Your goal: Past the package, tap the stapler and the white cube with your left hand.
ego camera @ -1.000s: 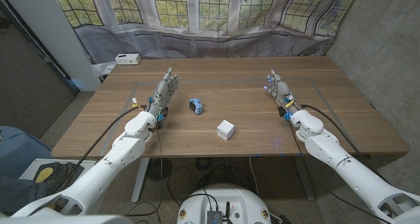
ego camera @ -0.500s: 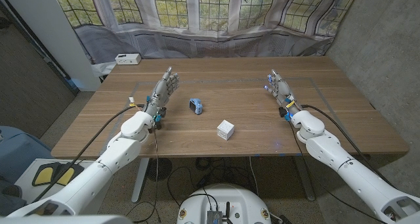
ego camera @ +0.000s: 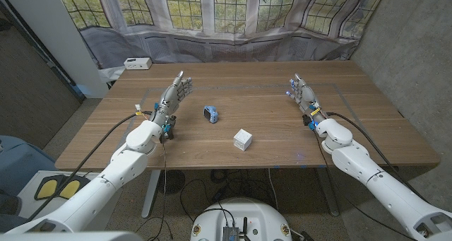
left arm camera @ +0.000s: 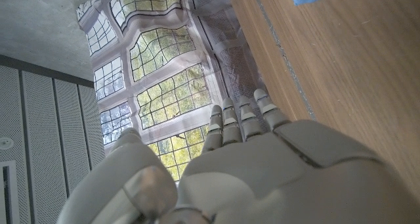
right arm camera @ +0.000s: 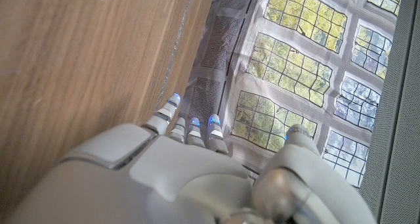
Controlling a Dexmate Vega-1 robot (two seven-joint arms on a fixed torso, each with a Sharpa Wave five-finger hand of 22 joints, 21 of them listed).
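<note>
The left robot hand (ego camera: 174, 98) is raised over the bench (ego camera: 367, 128) with its fingers spread and nothing in them, off to the left of the small blue stapler (ego camera: 210, 113), near it but not touching. The white cube (ego camera: 243, 139) sits on the near side of the stapler, a little to its right and apart from it. The right robot hand (ego camera: 300, 94) stands well to the right of the stapler, fingers extended and apart, holding nothing.

The stapler is small and looks light, so a tap that comes in sideways from where the left robot hand now hangs would likely push it across the bench toward the cube, or knock it over, instead of just touching it. The cube seems equally easy to shove. Because the two lie close together, a broad open palm reaching for one could brush the other in the wrong order.

The only package-like thing is a white box (ego camera: 137, 63) on the bench's far left corner, well away from the stapler, so "past the package" gives a poor guide to the path.
</note>
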